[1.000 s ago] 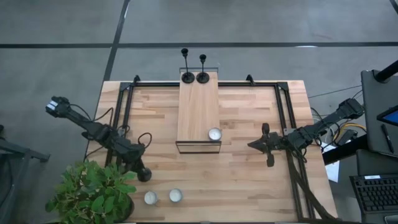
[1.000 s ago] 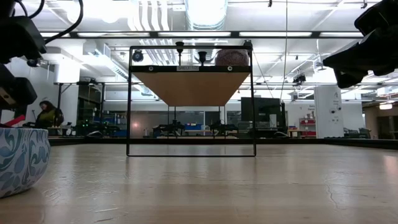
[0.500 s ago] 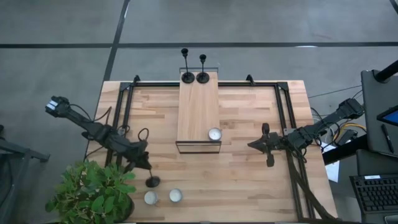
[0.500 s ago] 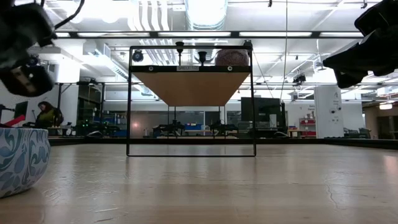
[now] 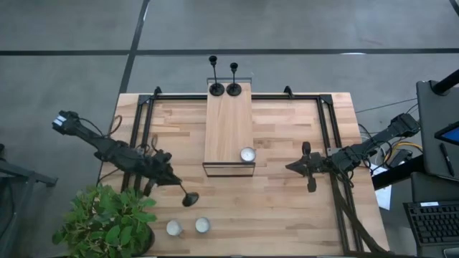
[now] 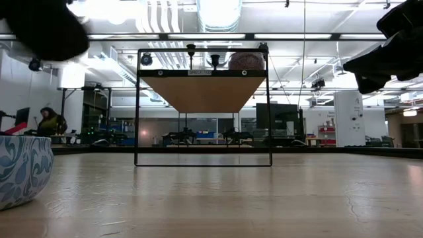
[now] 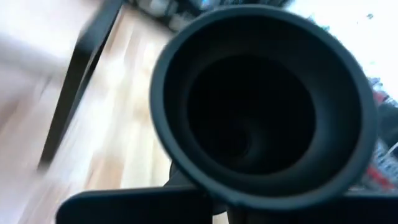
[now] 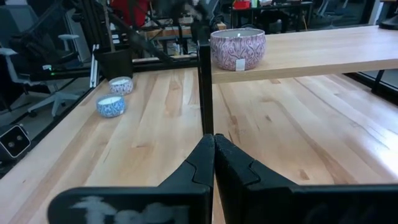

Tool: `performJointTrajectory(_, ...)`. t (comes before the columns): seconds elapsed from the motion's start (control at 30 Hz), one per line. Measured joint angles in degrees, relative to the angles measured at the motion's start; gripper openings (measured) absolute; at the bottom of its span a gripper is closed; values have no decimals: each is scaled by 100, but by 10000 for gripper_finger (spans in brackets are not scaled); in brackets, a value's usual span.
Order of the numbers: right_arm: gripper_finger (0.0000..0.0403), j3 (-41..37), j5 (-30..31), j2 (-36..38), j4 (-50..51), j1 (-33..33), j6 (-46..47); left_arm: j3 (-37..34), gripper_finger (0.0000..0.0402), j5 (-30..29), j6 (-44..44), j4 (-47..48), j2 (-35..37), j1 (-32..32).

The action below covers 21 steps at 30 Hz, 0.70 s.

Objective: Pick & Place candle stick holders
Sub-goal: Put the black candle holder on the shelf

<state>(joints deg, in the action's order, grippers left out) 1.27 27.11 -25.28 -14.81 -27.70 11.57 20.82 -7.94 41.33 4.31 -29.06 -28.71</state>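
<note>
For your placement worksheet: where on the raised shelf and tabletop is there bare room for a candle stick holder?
The shelf is bare between the two holders and the candle. The tabletop is bare between shelf and right end effector. It is crowded near the left end effector, tealights and plant.

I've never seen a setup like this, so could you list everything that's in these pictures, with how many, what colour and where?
candle stick holders: three, black; two upright at the far end of the shelf, one tilted in the left gripper.
tealight candles: two, white, on the table's near edge.
candle in a patterned cup: one, pale, on the shelf's near end.
shelf: one, wooden board on a black frame, at the table's middle.
potted plant: one, green, at the near left corner.
table: one, light wood.
left gripper: one, dark, holding the third holder above the table.
right gripper: one, dark, shut, at the table's right side.
</note>
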Motion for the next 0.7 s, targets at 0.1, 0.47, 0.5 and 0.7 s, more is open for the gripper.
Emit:
performJointTrajectory(0.1, 8, 0, 0, 0, 0, 0, -21, 354, 2, -356, -620, -246, -70, 3)
performJointTrajectory(0.47, 8, 1, 1, 0, -13, -2, -159, 1758, 3, -2426, -2143, -173, -669, 500)
performJointTrajectory(0.5, 8, 1, 2, 0, -13, -2, -168, 1886, 3, -2427, -2270, -172, -747, 628)
performJointTrajectory(0.7, 8, 0, 2, 2, -42, -2, -257, 2586, 4, -2093, -2477, -66, -1401, 1770)
